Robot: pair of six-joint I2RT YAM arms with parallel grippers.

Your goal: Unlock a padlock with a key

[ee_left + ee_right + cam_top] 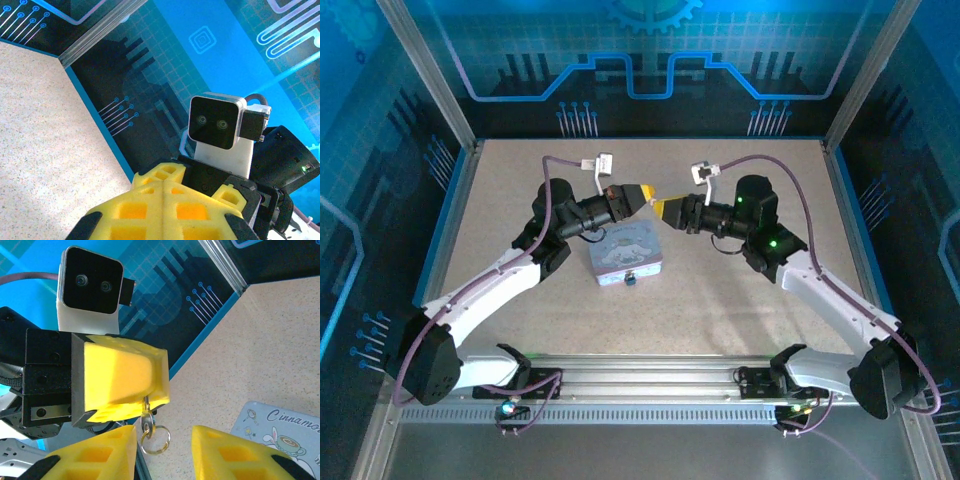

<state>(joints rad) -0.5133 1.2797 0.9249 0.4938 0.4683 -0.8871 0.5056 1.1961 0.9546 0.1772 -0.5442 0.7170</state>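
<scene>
My left gripper hovers above the table behind the tin, shut on the key. The small silvery key hangs down from its yellow fingers, with a split ring dangling below. In the left wrist view the left gripper shows its pads pressed flat together. My right gripper faces it tip to tip and is open. In its own view the right gripper has its fingers on either side of the ring, not touching the key. The tiny dark padlock hangs at the tin's near edge.
The pale blue cartoon-printed tin lies on the speckled table, just below both grippers. Blue-printed walls and aluminium posts enclose the table. Cables loop behind each wrist.
</scene>
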